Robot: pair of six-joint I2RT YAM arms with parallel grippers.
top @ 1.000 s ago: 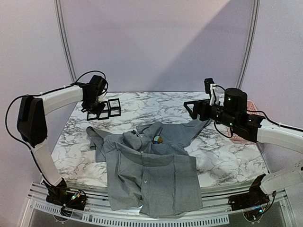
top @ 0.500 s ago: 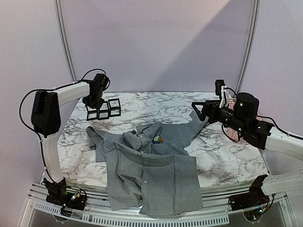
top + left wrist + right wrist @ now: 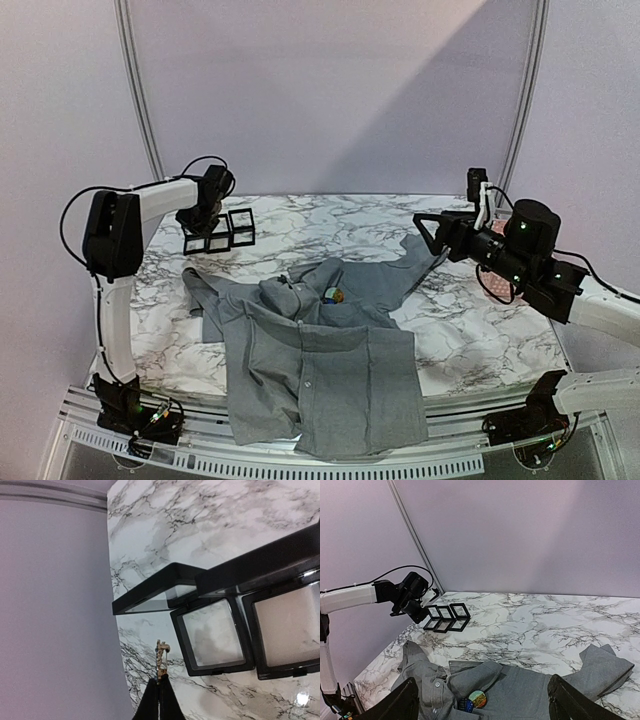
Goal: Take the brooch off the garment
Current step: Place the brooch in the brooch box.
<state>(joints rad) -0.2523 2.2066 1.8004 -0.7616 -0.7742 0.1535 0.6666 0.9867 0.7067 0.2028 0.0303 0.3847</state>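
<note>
The grey shirt (image 3: pixel 320 350) lies spread over the table's front half and hangs over the near edge. It also shows in the right wrist view (image 3: pixel 530 690). A round colourful brooch (image 3: pixel 335 294) sits near its collar, with a dark blue one (image 3: pixel 466 705) beside the colourful one (image 3: pixel 478 698). My left gripper (image 3: pixel 203 222) is at the back left, shut on a small gold brooch (image 3: pixel 161 660) seen edge-on just in front of the open boxes. My right gripper (image 3: pixel 428 232) hangs open and empty above the shirt's far right sleeve (image 3: pixel 607 667).
A row of black display boxes (image 3: pixel 222 232) with open lids stands at the back left, and they show in the left wrist view (image 3: pixel 215 640) and the right wrist view (image 3: pixel 445 618). A pink item (image 3: pixel 492 286) is partly hidden behind the right arm.
The right arm has drawn back to the right and risen. The left arm's elbow has swung right, while its gripper has stayed by the boxes.
</note>
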